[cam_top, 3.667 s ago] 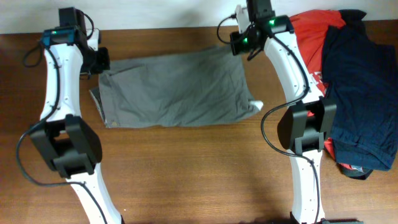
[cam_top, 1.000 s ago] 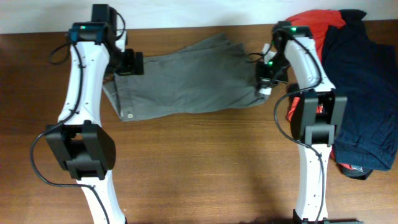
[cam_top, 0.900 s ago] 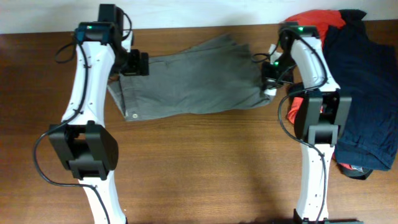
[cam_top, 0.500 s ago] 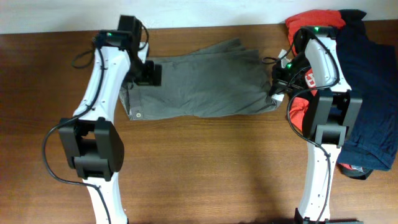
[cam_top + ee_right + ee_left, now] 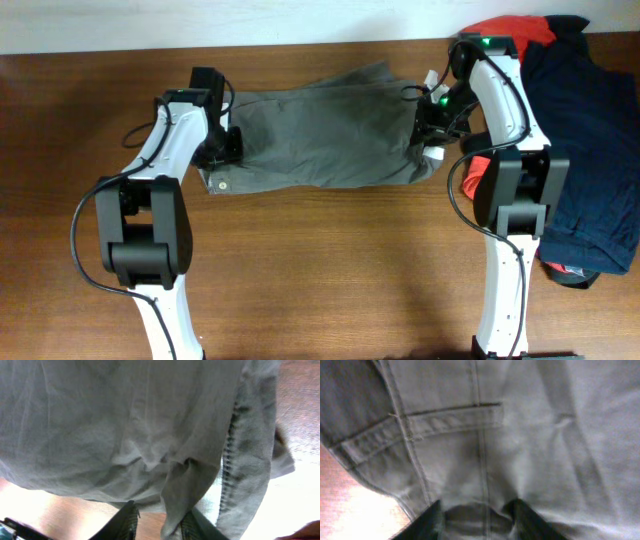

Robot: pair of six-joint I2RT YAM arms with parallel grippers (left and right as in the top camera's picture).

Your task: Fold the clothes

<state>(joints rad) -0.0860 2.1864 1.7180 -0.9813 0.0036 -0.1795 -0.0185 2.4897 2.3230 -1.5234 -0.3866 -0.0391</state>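
Now the grey-khaki shorts are lying spread across the far half of the wooden surface, reaching from one arm to the other, with the upper edge rising in folds toward the back and the lower edge running fairly straight. The left end effector is closing on the shorts at their left end, and in the left wrist view its end effector is showing dark fingers still parted around a bunch of the cloth, so it is not yet clamped on the shorts; a stitched strip and long seams are crossing the fabric above it. The right end effector is opening at the right end of the shorts, close to a small pale scrap of lining. In the right wrist view that end effector has a hanging fold of the shorts between its open fingers, with a stitched hem running down just beside them and the wood showing below. To the right of the right arm, a red T-shirt is lying partly under a dark navy garment, both just beside the shorts' right end without my being able to tell whether they are touching it.
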